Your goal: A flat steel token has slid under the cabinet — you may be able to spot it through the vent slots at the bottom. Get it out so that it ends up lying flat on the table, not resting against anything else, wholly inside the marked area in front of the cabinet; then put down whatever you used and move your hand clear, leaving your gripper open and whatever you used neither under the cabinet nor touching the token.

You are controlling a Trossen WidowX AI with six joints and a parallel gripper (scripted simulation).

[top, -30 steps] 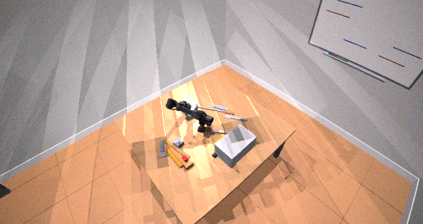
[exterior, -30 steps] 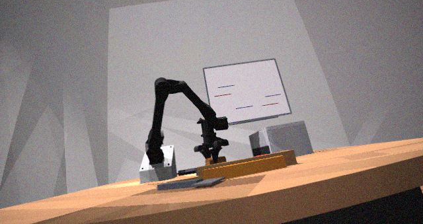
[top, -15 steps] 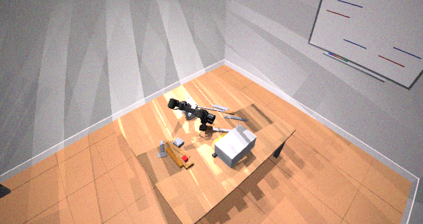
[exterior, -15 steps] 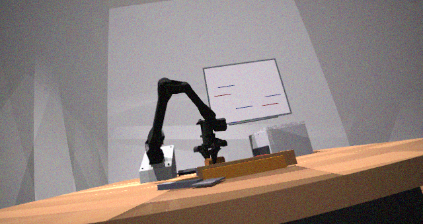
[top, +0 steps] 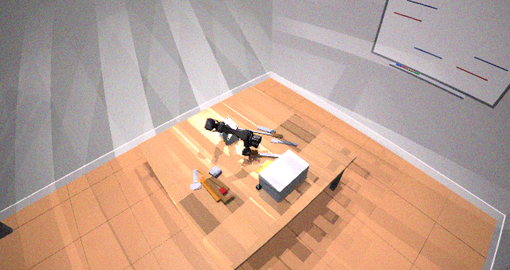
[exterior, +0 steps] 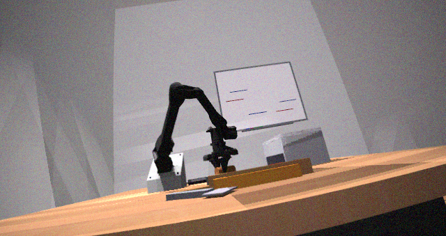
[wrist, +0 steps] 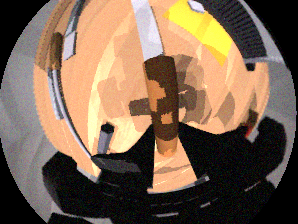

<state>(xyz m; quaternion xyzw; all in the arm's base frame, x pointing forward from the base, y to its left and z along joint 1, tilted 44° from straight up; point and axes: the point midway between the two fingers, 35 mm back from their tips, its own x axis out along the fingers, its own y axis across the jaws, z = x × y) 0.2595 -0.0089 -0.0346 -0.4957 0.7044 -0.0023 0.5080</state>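
Observation:
My gripper (top: 248,153) (exterior: 223,169) (wrist: 163,124) points down, shut on the brown handle (wrist: 161,100) of a tool, low over the table. The tool's flat steel blade (top: 268,155) (wrist: 148,30) reaches toward the cabinet; its far end is out of the wrist view. The grey cabinet (top: 284,175) (exterior: 303,147) (wrist: 240,25) stands beyond the yellow marked area (top: 264,166) (wrist: 212,40). A small pale flat piece (wrist: 196,6) shows at the marked area's far edge, by the cabinet. I cannot tell whether it is the token.
Long tools (top: 284,142) (wrist: 55,52) lie on the side away from the exterior camera. On the other side are an orange bar (top: 210,190) (exterior: 258,176), a red block (top: 223,190), a grey block (top: 215,171) and pale flat pieces (top: 195,186). A small black block (top: 258,186) sits beside the cabinet.

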